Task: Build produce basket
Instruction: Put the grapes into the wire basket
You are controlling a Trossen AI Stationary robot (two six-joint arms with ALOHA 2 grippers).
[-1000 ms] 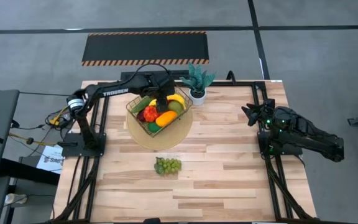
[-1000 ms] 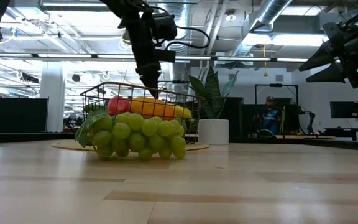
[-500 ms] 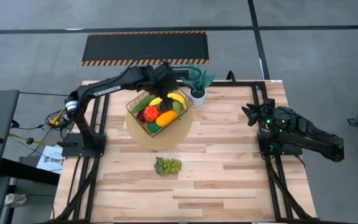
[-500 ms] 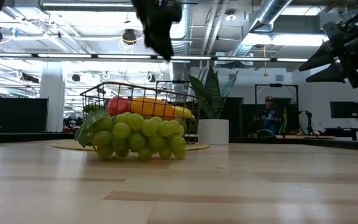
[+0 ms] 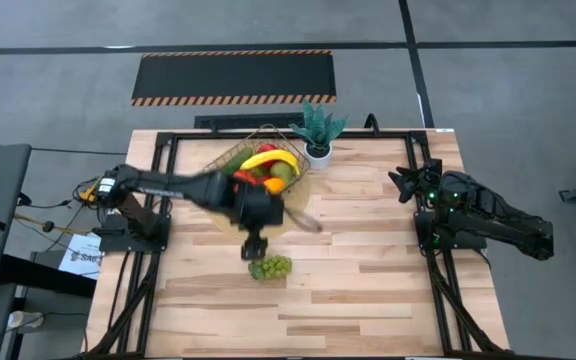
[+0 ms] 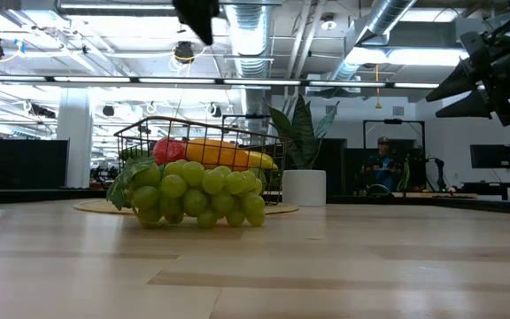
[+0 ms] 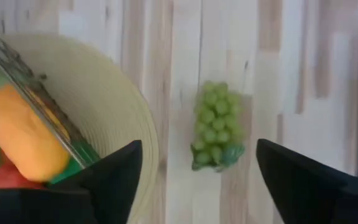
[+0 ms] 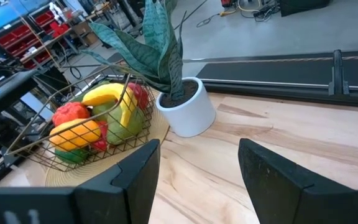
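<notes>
My left gripper (image 5: 257, 247) hangs above the bare wooden table (image 5: 368, 290), between the round tan woven mat (image 7: 114, 99) and the bunch of green toy grapes (image 5: 270, 266). Its jaws are spread wide and hold nothing; in my left wrist view the two dark fingers (image 7: 114, 174) stand well apart, with the grapes (image 7: 215, 132) lying on the planks between them, farther off. The grapes rest flat on the wood, just beside the mat's edge but not on it.

The rectangular gold-coloured wire-mesh basket (image 5: 230, 160) sits on the mat near the table's far edge. It holds a yellow toy banana (image 5: 271, 160), a red piece (image 5: 245, 178), an orange mango-like piece (image 5: 274, 185) and some green pieces. In the low view the grapes (image 6: 195, 193) lie in front of the basket (image 6: 135, 137), apart from it, and hide its lower part.

A potted green plant in a white pot (image 5: 317, 140) stands just beside the basket at the far edge of the table.

My right gripper (image 5: 405, 182) waits at the right side of the table, raised, well away from the basket. Its jaws are parted and empty; my right wrist view shows both fingers (image 8: 135, 180) with a clear gap, looking toward the plant (image 8: 185, 112) and the basket (image 8: 73, 149).
</notes>
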